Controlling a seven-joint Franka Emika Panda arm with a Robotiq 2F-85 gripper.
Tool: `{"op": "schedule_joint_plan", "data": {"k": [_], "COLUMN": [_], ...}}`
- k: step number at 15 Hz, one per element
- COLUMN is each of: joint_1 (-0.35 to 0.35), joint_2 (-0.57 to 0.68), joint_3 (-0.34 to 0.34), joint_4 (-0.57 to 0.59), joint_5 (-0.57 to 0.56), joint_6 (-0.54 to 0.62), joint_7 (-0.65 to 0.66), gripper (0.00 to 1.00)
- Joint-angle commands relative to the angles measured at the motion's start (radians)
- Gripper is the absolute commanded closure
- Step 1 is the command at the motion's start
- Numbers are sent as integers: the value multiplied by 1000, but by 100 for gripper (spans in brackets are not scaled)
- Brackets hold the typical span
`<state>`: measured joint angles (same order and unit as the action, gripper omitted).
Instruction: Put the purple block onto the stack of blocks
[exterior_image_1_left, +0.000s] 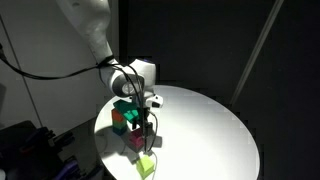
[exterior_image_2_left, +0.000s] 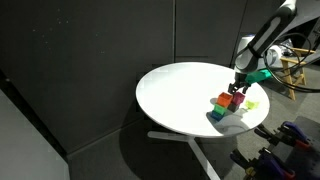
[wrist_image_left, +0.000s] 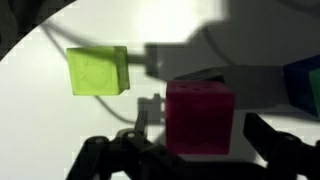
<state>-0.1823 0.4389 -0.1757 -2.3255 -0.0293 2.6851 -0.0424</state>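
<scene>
Gripper: my gripper (wrist_image_left: 200, 132) is well above the counter (exterior_image_1_left: 215, 120), over the purple block (wrist_image_left: 200, 118). The wrist view shows a dark finger to each side of it. They are not clenched on the block yet, but they bracket it.
Purple block: it sits at the near left part of the counter in an exterior view (exterior_image_1_left: 135, 143), and fills the lower centre of the wrist view. It is resting, not lifted, but whether it rests on the counter or on something else is unclear.
Why there: I judge this is the pick step. The fingers straddle the flat faces so the cube comes up square.
Stack of blocks: the stack of blocks (exterior_image_2_left: 222, 106) has an orange-red cube over a green one and stands just beside the purple block. The coloured sliver at the right edge of the wrist view is probably the stack.
Yellow-green cube: the yellow-green cube (wrist_image_left: 97, 70) is alone and apart, left of the purple block in the wrist view. It is not part of the job.
Progress: early, nothing purple on top of the stack yet.
Next: grip the block, lift above the stack top, shift over, lower.
Risk: the stack is close, so a finger could knock it on the way up.
</scene>
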Motion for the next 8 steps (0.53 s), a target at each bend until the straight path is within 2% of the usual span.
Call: {"op": "schedule_joint_plan", "data": {"k": [1, 5, 8], "joint_1": [-6, 4, 5], "joint_2": [19, 20, -1], "joint_3": [5, -3, -4], "joint_4": [24, 32, 24], "joint_5": [-2, -10, -15], "joint_6": [4, -17, -36], "joint_7": [-7, 6, -2], "gripper": [34, 67, 71]}}
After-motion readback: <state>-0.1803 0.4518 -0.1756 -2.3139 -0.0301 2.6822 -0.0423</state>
